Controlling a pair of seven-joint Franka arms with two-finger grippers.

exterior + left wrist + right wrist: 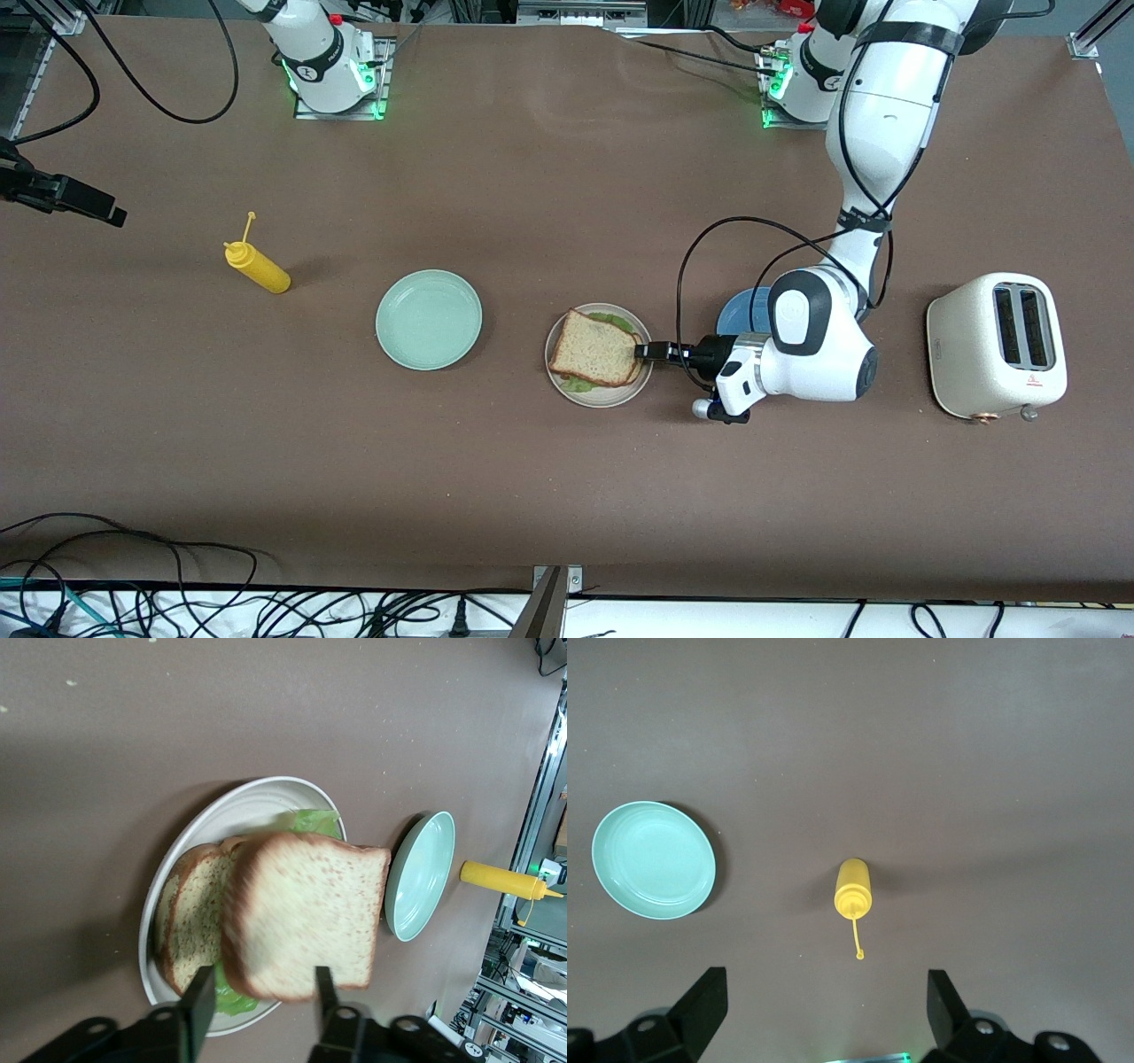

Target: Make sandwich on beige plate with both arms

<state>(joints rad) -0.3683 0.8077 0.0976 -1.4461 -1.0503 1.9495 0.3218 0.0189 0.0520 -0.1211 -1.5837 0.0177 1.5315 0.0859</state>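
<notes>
The beige plate [611,397] lies mid-table with the sandwich on it: a bottom bread slice [190,921], green lettuce [611,317] and a top slice [594,347] lying askew over them. My left gripper [645,351] is low at the plate's edge toward the left arm's end. In the left wrist view, the left gripper [261,988] is open, its fingers standing either side of the top slice's near edge, which looks blurred. My right gripper [824,1005] is open and empty, held high over the table near a yellow mustard bottle [853,888]. It shows at the left edge of the front view.
A mint-green plate [429,319] sits beside the beige plate toward the right arm's end, the mustard bottle [257,268] past it. A blue plate [740,312] is partly hidden under the left arm. A white toaster [997,346] stands at the left arm's end.
</notes>
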